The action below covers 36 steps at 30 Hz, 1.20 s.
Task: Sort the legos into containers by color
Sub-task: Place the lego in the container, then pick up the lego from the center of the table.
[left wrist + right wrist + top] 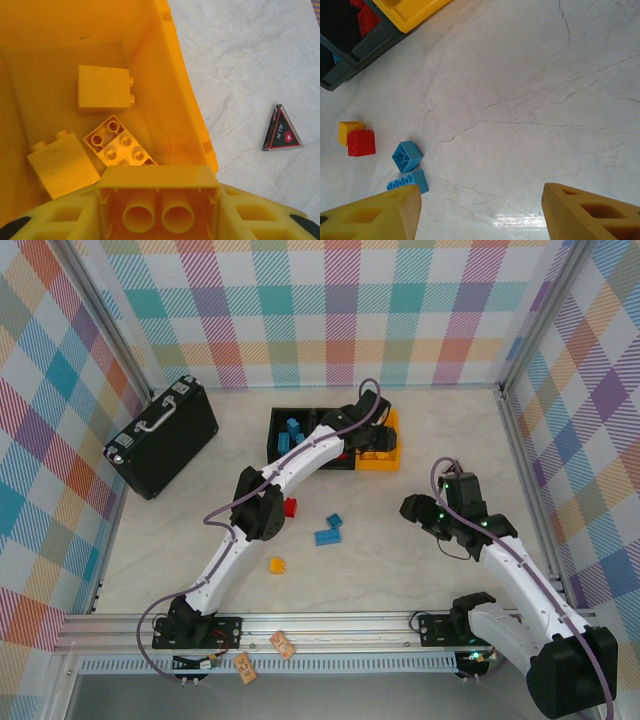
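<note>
Over the yellow bin (176,95), left gripper (160,216) pinches a yellow brick (156,177) lengthwise, hollow underside upward.

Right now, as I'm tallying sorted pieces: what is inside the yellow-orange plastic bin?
Three yellow studded plastic bricks lie on the floor of the yellow-orange plastic bin. A fourth yellow brick, clamped in the left gripper, covers the near end, so anything beneath is hidden.
</note>
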Tool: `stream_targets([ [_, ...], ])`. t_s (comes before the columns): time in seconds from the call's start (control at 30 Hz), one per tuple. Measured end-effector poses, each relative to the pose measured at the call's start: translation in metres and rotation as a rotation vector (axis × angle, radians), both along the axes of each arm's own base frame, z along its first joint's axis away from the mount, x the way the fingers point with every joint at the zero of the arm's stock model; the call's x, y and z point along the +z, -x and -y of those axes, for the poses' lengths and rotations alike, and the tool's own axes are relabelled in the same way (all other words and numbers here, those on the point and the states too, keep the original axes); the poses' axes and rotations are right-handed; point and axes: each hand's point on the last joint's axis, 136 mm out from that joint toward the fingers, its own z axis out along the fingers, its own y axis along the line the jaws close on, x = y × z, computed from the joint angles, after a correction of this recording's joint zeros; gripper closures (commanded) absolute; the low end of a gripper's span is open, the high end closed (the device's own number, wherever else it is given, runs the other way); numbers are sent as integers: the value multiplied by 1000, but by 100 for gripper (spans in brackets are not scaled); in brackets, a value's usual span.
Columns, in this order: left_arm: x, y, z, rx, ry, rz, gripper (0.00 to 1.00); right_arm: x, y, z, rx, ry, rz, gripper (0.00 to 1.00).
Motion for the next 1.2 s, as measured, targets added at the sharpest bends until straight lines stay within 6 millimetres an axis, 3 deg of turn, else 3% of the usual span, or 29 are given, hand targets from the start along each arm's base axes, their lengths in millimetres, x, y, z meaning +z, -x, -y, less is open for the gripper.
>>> stream_targets([
  [0.17,-10,-4,5,-4,7,0,58,1,1,0,-1,-4,2,35],
  [0.27,-15,-4,5,-4,1,-5,46,1,2,0,1,-6,0,35],
  [0.47,-13,-5,6,-1,11,0,37,-3,4,-1,7,-14,-14,35],
  [0.73,-8,-3,9,-11,24,0,39,-4,5,-3,15,-23,-20,35],
  [0.9,12,28,-4,-37,11,-34,39,-6,6,-5,27,-22,-27,35],
  [1.1,64,73,-34,-60,45,-14,39,-7,4,-9,57,-23,-41,35],
  [1.2,77,93,-53,-61,53,-6,39,-5,2,-15,83,-18,-41,35],
])
